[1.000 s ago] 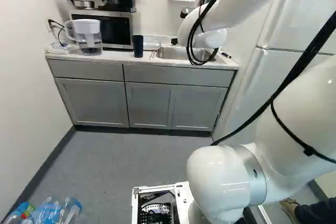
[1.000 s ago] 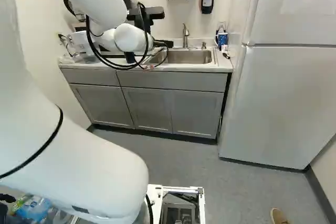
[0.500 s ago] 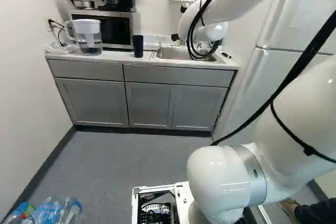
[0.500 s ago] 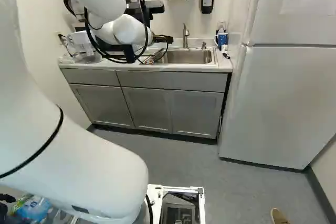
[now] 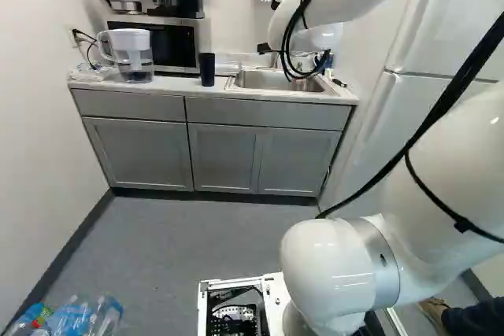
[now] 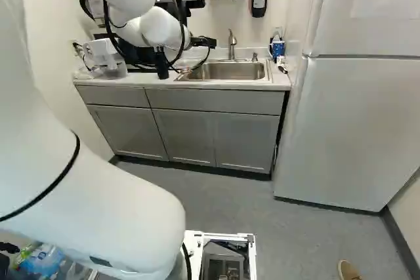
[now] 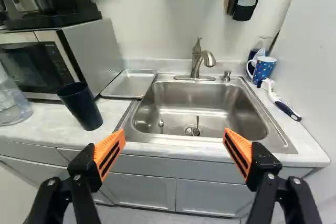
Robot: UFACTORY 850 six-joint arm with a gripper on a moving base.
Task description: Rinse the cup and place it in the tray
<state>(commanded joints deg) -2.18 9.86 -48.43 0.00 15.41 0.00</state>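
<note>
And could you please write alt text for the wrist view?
An open gripper faces a steel sink and faucet; on the counter, a dark cup and metal tray sit to one side, a blue mug to the other.

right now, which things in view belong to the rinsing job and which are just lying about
For the job, likely:
- dark cup
- metal tray
- sink
- faucet
- gripper

Just lying about:
- patterned mug
- brush
- pitcher
- plastic bottles

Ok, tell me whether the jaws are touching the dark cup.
Apart. The wrist view shows a strip of counter between the open jaws and the dark cup, which stands outside their span.
</note>
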